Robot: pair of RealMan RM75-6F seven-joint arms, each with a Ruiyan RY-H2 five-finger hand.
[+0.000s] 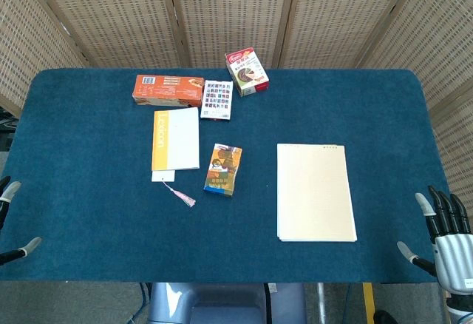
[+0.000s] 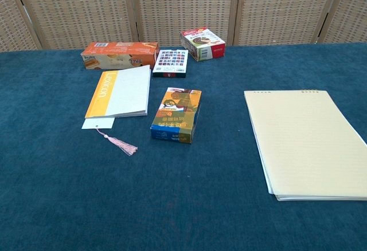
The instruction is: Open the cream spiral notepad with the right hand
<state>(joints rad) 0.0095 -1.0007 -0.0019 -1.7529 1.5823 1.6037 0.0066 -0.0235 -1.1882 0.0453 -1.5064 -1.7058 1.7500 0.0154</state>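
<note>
The cream spiral notepad (image 1: 315,191) lies flat and closed on the blue table, right of centre, its spiral binding along the far edge; it also fills the right side of the chest view as the notepad (image 2: 307,140). My right hand (image 1: 446,237) hangs at the table's front right corner, fingers spread and holding nothing, well to the right of the notepad. Only the fingertips of my left hand (image 1: 10,220) show at the front left edge, apart and empty. Neither hand appears in the chest view.
A yellow-and-white book (image 1: 176,140) with a tasselled bookmark (image 1: 179,194) lies left of centre. Beside it sits a small colourful box (image 1: 223,169). At the back stand an orange box (image 1: 168,89), a card pack (image 1: 216,99) and a red-green box (image 1: 247,72). Wicker screens (image 1: 236,13) back the table.
</note>
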